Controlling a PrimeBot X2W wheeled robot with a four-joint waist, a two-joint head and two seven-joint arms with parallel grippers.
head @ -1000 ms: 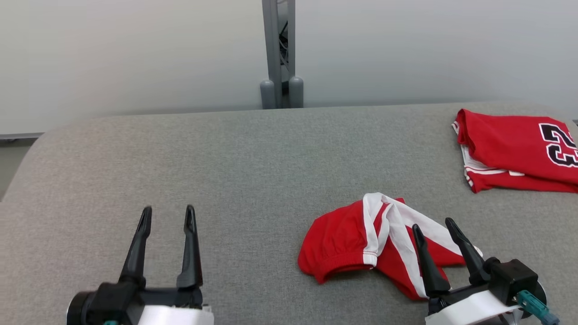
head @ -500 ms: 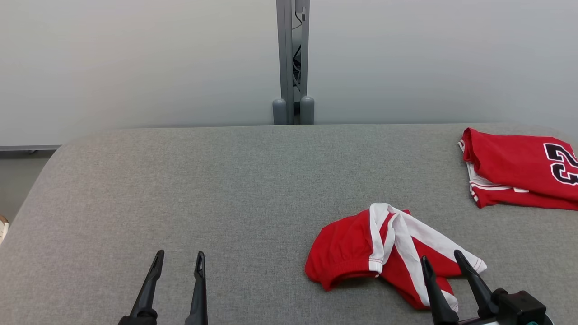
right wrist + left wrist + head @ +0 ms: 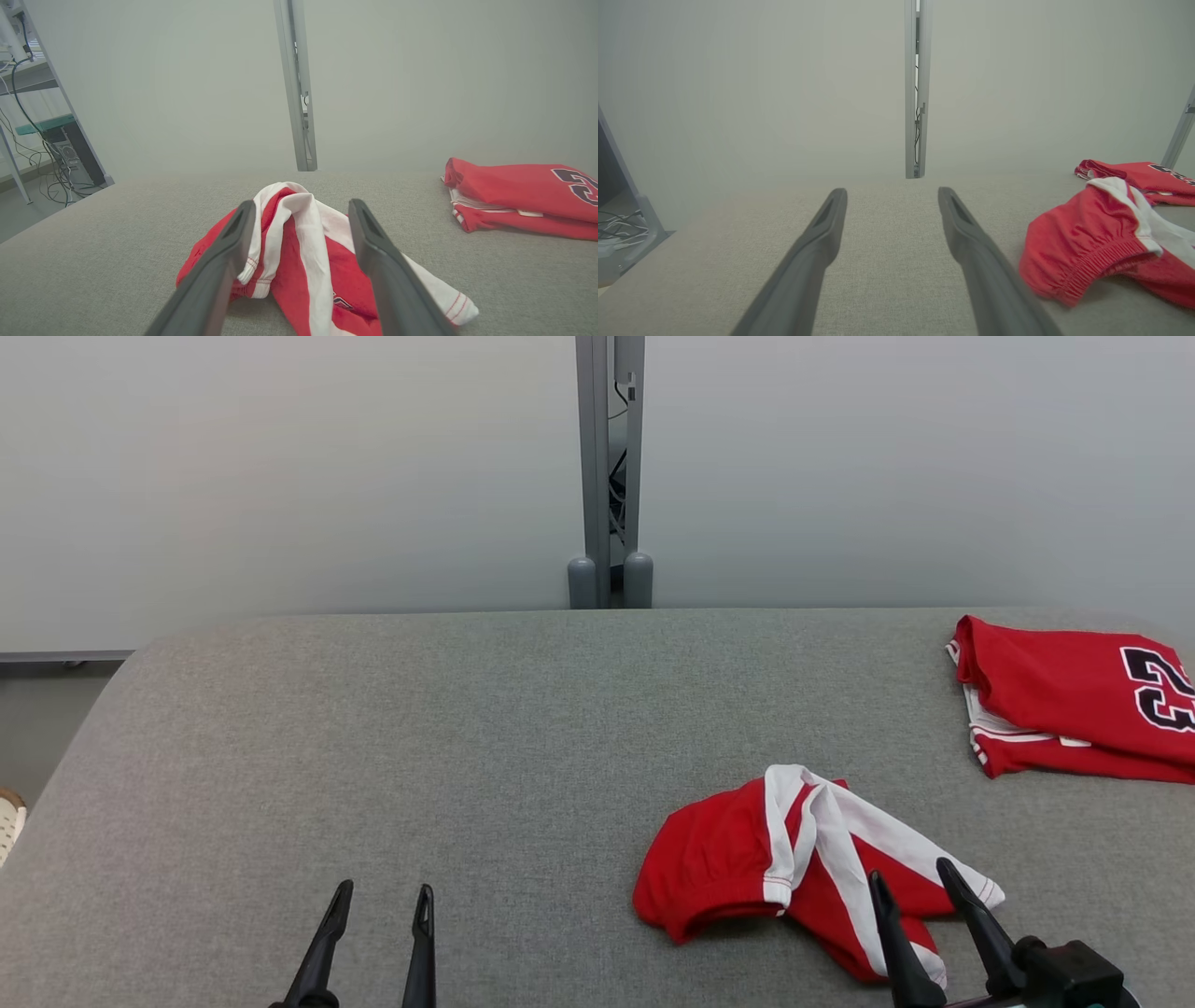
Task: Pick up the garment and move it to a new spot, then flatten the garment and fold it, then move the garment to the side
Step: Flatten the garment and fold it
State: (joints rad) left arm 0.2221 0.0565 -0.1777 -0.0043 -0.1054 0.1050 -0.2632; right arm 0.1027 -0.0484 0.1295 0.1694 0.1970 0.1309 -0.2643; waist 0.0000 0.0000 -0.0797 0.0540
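R gripper (image 3: 908, 871), fingers spread & empty, hangs at garment (image 3: 728, 859)'s near-right end. L gripper (image 3: 386, 889), spread too, is well left of garment. Garment runs left-right, so you'd go w/ R.

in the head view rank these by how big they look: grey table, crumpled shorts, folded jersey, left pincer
1. grey table
2. crumpled shorts
3. folded jersey, farther off and cropped, so unsure
4. left pincer, also cropped

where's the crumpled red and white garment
In the head view the crumpled garment lies on the right side of the grey table, just ahead of the open right gripper, with the folded jersey farther back right.
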